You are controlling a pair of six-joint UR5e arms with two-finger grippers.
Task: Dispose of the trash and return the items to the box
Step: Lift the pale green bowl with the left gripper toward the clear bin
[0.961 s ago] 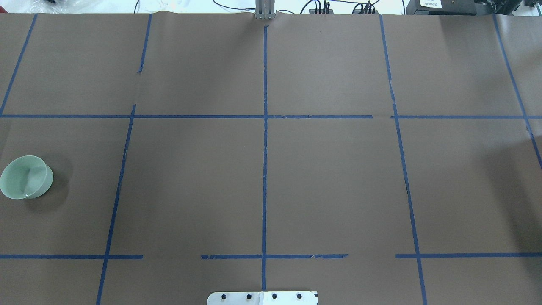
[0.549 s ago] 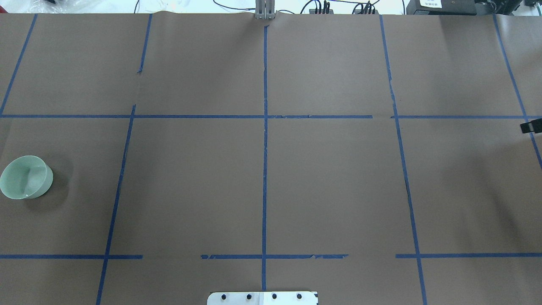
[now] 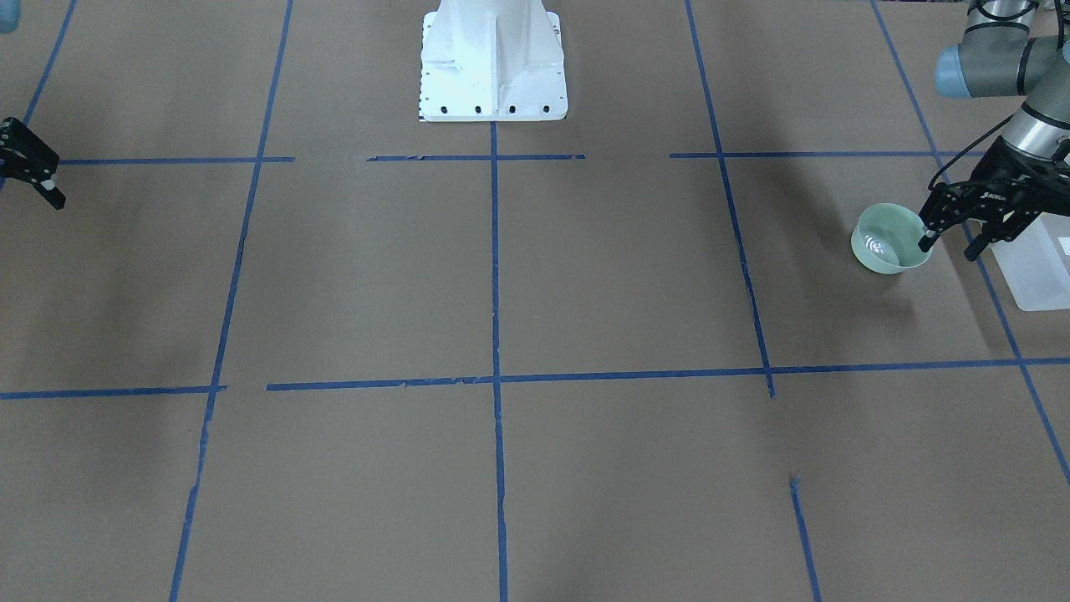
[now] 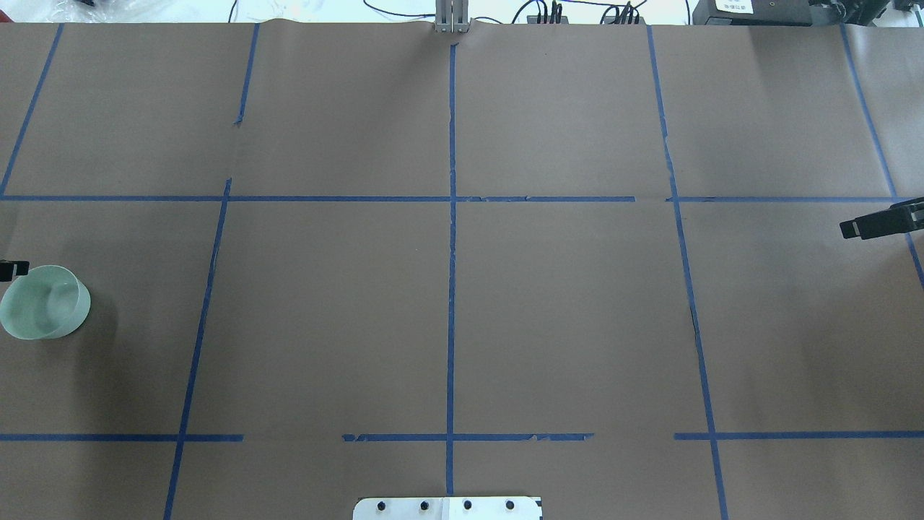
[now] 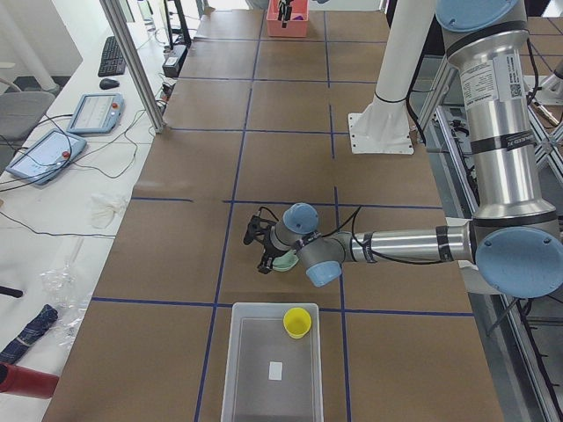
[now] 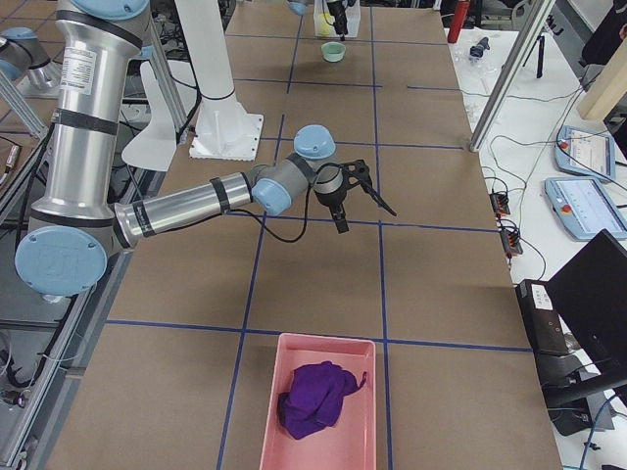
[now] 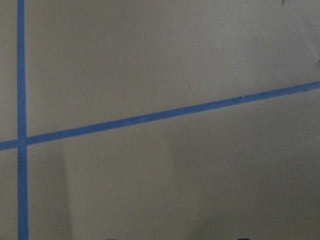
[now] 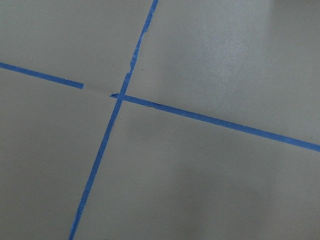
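Two grippers work at opposite ends of the table [image 3: 602,276], and each has wide bare brown paper on the side toward the middle. We see the left gripper [image 3: 947,249] low over the table with its fingers spread. One fingertip is at the rim of the mint-green bowl [image 3: 888,242] and the other is outside it. We cannot tell whether the rim is touched. Just beside that outer finger stands the frosted box [image 3: 1041,272], whose wall is the nearest obstacle. The yellow cup [image 5: 297,322] sits inside, at the end of the box nearest the gripper. The right gripper [image 6: 362,215], also spread and holding nothing, hangs above a crossing of blue tape [image 8: 119,95] with bare paper on every side. Well beyond it, toward the table's end, lies a pink tray [image 6: 284,343] holding a purple cloth [image 6: 313,401]. The white robot base [image 3: 493,63] stands between the arms at the table's robot-side edge.
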